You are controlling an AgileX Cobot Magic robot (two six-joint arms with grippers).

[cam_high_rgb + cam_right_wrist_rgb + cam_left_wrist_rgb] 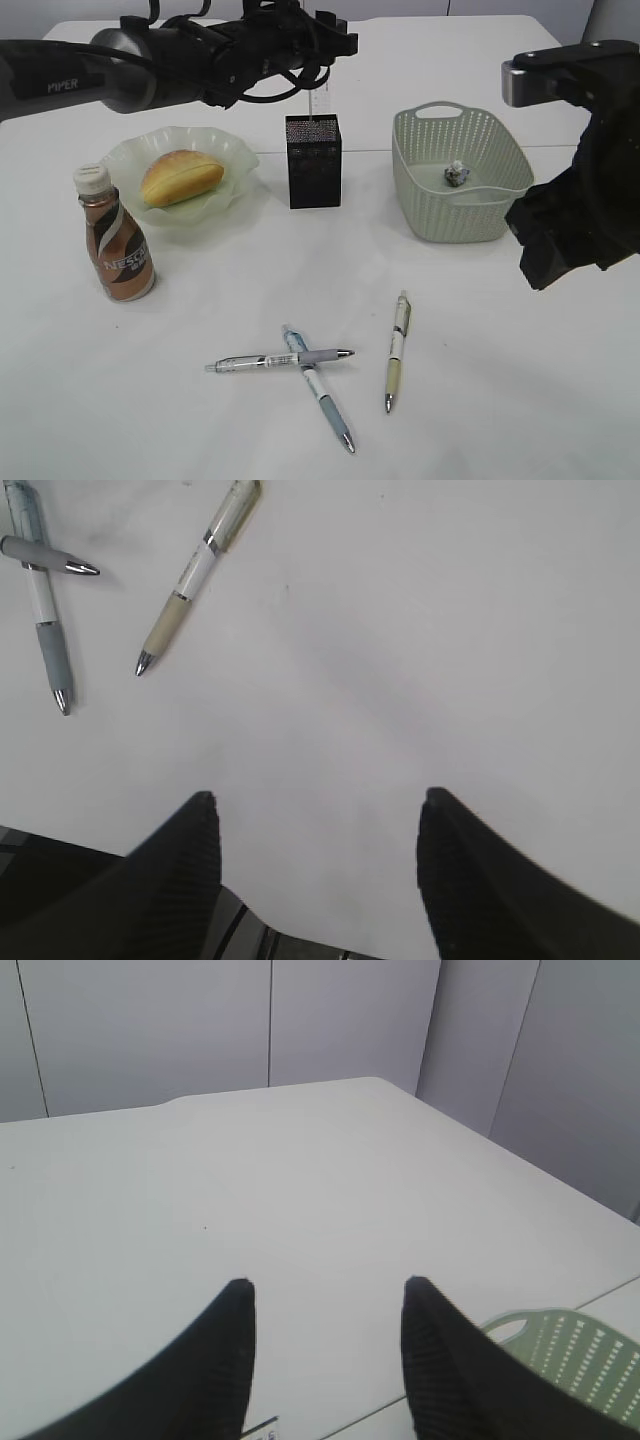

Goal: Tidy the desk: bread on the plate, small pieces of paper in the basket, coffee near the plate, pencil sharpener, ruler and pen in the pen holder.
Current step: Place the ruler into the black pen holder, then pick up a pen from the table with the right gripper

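The bread (181, 176) lies on the green plate (236, 150), and the coffee (116, 240) stands left of it. A clear ruler (322, 104) sticks up out of the black pen holder (313, 162). My left gripper (325, 1295) hovers open and empty just above it, and the ruler's top edge (268, 1427) shows below the jaws. One small piece of paper (457, 176) lies in the basket (470, 215). Three pens (280, 359) (320, 392) (397, 350) lie on the desk. My right gripper (315, 805) is open over bare desk, right of the pens. The pencil sharpener is out of view.
My left arm (180, 55) stretches across the back of the desk above the plate. The right arm (580, 210) hangs at the right edge beside the basket. Two of the pens (45, 600) are crossed; the third (195, 570) lies apart.
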